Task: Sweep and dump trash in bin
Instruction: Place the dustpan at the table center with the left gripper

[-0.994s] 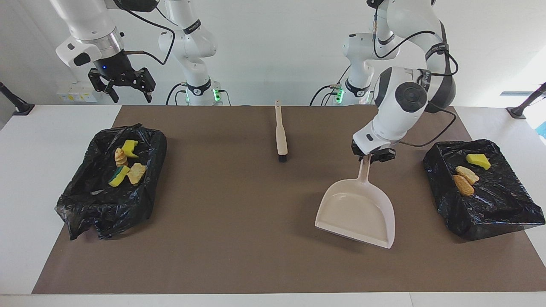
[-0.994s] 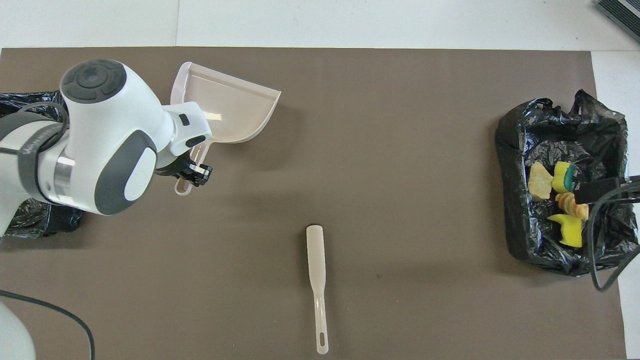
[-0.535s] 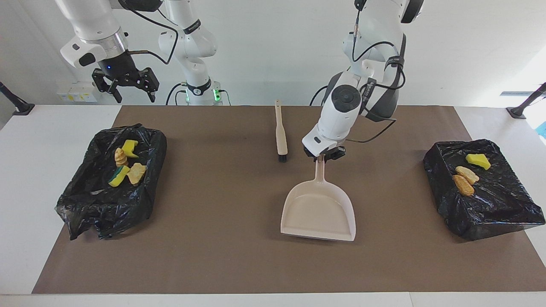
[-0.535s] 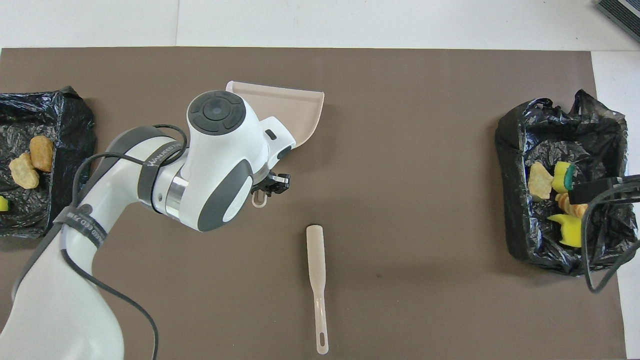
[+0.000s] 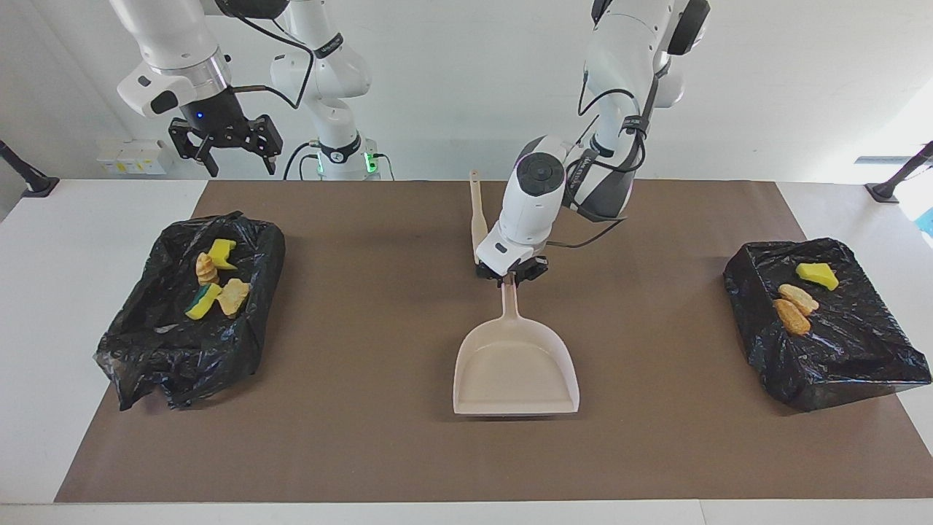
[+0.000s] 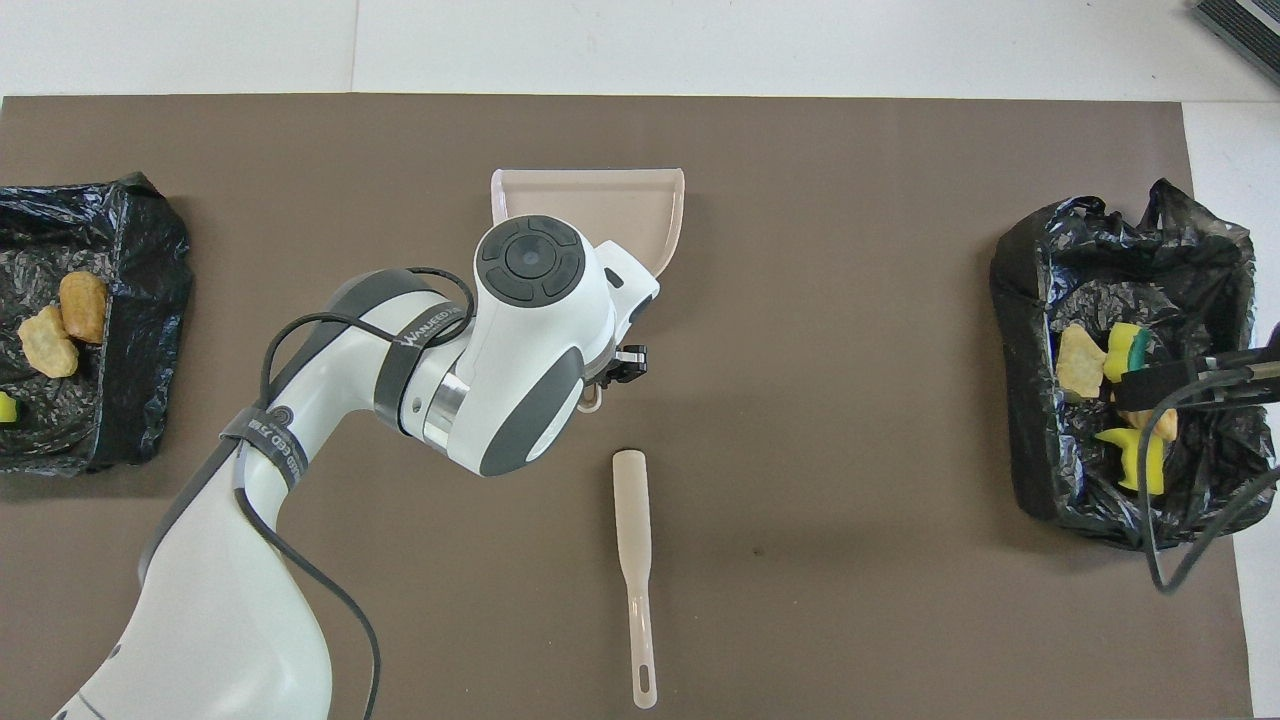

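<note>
From the facing view, the left gripper (image 5: 509,279) had its jaws clamped on the thin handle of the dustpan (image 5: 516,364), a smooth beige plastic scoop with a flat floor and low raised walls, out in the middle of the brown mat (image 5: 364,452) covering the counter (image 5: 44,306). The pan's wide mouth pointed toward the counter edge farthest from the robots. Just beside the gripper, nearer the robots, lay the brush (image 5: 477,219), slim and beige, its dark bristle end hidden by the wrist. The right gripper (image 5: 226,153) hung high over the counter's right-arm end, jaws spread wide and holding nothing. Under it sat a bin (image 5: 182,350) lined with crinkled, glossy black plastic, and in it four pieces of trash (image 5: 216,281): yellow foam chunks and ridged tan rolls. At the left-arm end, a second bin (image 5: 845,357), same shiny black liner, carried three more pieces (image 5: 798,295): one yellow wedge, two orange-tan rolls.

From the overhead view, the left arm's rounded white wrist covered part of the dustpan (image 6: 590,195); its straight front lip, curved corners, much of its floor and the handle's end loop showed. The brush (image 6: 630,520) lay lengthwise, paddle-shaped, tapering to a handle with a hanging slot. Trash (image 6: 1115,385) nestled in the wrinkled bin (image 6: 1030,330); the other bin (image 6: 140,330) held its pieces (image 6: 65,320) at the frame's edge.
</note>
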Robot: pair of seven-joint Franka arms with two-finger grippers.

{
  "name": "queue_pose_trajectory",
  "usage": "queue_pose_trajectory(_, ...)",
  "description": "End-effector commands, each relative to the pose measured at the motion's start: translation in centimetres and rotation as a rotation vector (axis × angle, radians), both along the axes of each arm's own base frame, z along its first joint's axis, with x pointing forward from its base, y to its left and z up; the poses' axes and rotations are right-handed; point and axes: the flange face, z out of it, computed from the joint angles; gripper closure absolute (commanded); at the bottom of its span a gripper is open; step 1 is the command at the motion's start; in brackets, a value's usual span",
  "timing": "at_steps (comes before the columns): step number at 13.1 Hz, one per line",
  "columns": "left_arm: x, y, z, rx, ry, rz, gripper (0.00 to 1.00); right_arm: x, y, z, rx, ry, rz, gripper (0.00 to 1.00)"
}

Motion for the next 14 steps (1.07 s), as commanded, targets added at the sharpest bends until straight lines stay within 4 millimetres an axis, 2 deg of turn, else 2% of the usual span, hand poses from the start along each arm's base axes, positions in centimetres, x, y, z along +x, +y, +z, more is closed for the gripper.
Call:
queue_pose_trajectory(1, 0.1, -0.8, -0.8, -0.018, -0.024, 0.033, 1.0, -0.4, 0.6, -0.3, 0.018, 0.017, 0.037, 0.0)
queue_pose_trajectory(2, 0.2, -0.4, -0.9, -0.014, -0.019, 0.034, 0.48, -0.4, 0.5, -0.3, 0.019, 0.017, 0.036, 0.0)
queue_pose_trajectory(3, 0.3, -0.1, -0.9, -0.012, -0.015, 0.043, 0.0, -0.4, 0.5, -0.3, 0.019, 0.017, 0.034, 0.0)
queue_pose_trajectory(5, 0.1, 0.7, -0.1, 0.008, 0.009, 0.048, 0.0, -0.4, 0.6, -0.3, 0.019, 0.017, 0.037, 0.0)
queue_pose_trajectory(6, 0.6, 1.8, 0.8, 0.012, 0.009, 0.058, 0.0, -0.4, 0.8, -0.2, 0.018, 0.015, 0.041, 0.0)
queue_pose_trajectory(8, 2.4, 5.5, 2.5, 0.017, 0.012, 0.111, 0.0, -0.4, 0.8, -0.2, 0.018, 0.015, 0.041, 0.0)
queue_pose_trajectory(10, 3.5, 7.8, 3.6, 0.05, 0.04, 0.121, 0.0, -0.4, 1.1, -0.2, 0.018, 0.015, 0.047, 0.0)
queue_pose_trajectory(12, 6.0, 12.5, 4.5, 0.041, 0.025, 0.144, 0.0, -0.4, 2.5, -0.2, 0.02, 0.016, 0.074, 0.0)
queue_pose_trajectory(14, 7.5, 17.4, 6.3, 0.022, 0.001, 0.118, 0.0, -0.4, 2.6, -0.1, 0.018, 0.014, 0.079, 0.0)
